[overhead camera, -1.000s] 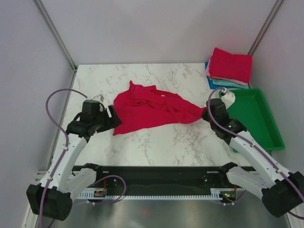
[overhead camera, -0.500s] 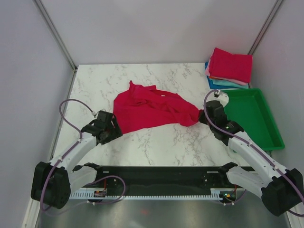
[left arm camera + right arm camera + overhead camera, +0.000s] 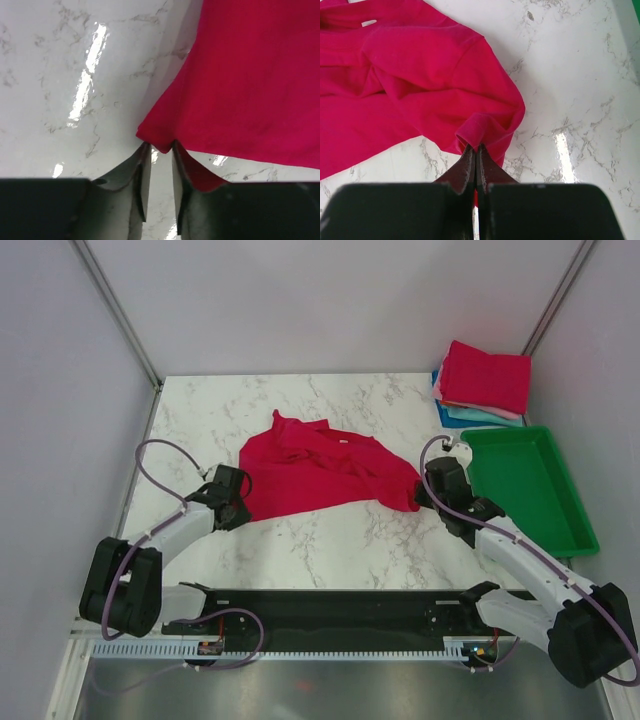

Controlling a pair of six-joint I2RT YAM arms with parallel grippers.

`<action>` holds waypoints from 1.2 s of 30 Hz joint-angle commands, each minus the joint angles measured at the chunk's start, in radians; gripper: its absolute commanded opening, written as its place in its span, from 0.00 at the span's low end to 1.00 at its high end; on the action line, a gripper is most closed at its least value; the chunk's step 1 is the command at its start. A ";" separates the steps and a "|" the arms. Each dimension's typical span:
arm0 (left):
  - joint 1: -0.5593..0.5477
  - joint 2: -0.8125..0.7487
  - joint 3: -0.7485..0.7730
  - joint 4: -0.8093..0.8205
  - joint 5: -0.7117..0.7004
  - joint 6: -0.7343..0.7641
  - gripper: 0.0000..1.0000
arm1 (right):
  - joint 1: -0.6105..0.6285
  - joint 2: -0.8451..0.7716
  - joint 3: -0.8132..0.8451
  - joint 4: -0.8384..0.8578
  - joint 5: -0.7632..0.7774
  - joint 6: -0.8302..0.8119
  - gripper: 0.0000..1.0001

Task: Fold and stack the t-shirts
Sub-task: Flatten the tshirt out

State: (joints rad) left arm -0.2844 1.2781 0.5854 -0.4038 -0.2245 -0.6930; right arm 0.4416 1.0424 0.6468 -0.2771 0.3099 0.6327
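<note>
A crimson red t-shirt lies crumpled and unfolded on the marble table. My left gripper is at its near left corner. In the left wrist view the left gripper stands open with a narrow gap, and the corner of the shirt pokes between its fingertips. My right gripper is at the shirt's right end. The right wrist view shows the right gripper shut on a bunched fold of the shirt. A stack of folded t-shirts, red on top of pink, teal and blue, sits at the back right.
A green plastic tray stands at the right edge of the table, just beyond my right arm. Grey walls with metal posts close in the back and sides. A black rail holding the arm bases runs along the near edge.
My left gripper has dropped and slid in to the shirt's near left corner, its jaws narrowing. The right gripper has shifted a little left, slackening the cloth.
</note>
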 commanded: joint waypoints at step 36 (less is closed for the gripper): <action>-0.032 -0.358 1.441 -0.532 0.045 0.619 0.02 | -0.015 -0.343 1.043 -0.266 0.069 -0.232 0.00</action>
State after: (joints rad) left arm -0.3027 0.8532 1.9930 -0.9203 -0.1398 -0.1921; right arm 0.4290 0.6075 1.5890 -0.5152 0.3386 0.4839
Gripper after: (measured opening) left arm 0.033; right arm 0.010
